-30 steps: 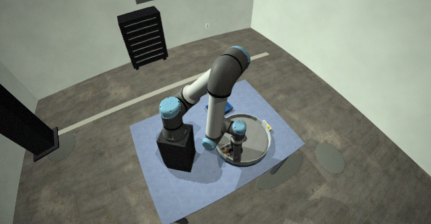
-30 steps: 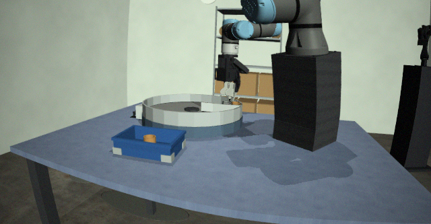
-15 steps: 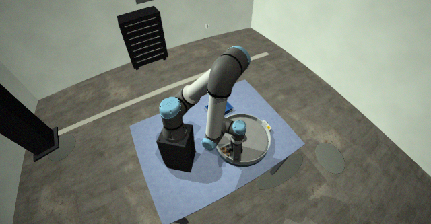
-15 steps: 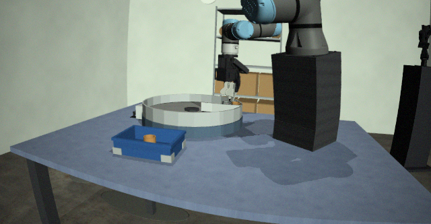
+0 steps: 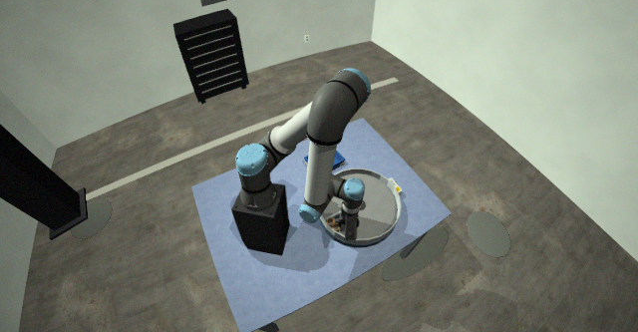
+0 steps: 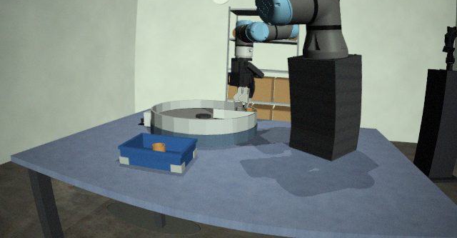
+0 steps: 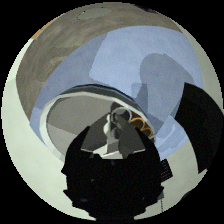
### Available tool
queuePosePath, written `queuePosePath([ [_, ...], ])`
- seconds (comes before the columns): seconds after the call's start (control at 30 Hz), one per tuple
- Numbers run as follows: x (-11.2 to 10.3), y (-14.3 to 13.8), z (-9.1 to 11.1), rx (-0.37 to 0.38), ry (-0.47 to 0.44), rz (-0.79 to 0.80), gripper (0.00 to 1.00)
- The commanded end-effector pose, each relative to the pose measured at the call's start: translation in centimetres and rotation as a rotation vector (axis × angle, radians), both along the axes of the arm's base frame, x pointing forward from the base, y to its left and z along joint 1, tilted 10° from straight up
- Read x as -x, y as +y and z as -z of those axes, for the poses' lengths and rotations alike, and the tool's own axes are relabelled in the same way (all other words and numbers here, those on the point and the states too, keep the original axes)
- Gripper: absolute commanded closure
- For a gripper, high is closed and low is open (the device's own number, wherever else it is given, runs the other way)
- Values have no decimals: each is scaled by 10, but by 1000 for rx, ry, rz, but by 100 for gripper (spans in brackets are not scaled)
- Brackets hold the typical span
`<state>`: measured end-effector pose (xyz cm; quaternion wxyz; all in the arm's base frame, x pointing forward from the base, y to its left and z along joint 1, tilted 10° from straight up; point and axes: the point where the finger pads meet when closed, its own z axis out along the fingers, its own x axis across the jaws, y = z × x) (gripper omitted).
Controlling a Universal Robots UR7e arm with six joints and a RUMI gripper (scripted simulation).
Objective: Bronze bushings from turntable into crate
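Observation:
The round turntable [image 5: 395,211] [image 6: 200,125] [image 7: 54,109] stands on the blue table. My gripper [image 6: 243,103] [image 7: 118,123] reaches down inside its rim on the side nearest the arm's pedestal. Its fingers are closed on the wall of a bronze bushing [image 6: 249,108] [image 7: 142,124], which rests low at the turntable floor among other bronze rings [image 5: 335,225]. A dark steel bushing [image 6: 203,116] lies near the turntable's middle. The blue crate [image 6: 143,156] [image 5: 340,159] stands beside the turntable and holds one bronze bushing [image 6: 158,146].
The arm's black pedestal [image 6: 325,106] [image 5: 261,222] stands on the table close to the turntable. A shelf with cardboard boxes [image 6: 273,88] is behind. A small white and yellow box [image 5: 396,186] sits at the turntable's outer edge.

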<state>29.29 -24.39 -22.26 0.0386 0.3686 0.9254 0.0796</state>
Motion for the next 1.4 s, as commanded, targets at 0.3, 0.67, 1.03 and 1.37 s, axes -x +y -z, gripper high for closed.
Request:
queuePosePath([
  [0.3, 0, 0, 0, 1, 0, 0, 100],
  [0.67, 2, -2, -17, 1, 0, 0, 100],
  [1.03, 6, -6, -49, 1, 0, 0, 100],
  [1.37, 9, -8, -68, 1, 0, 0, 100],
])
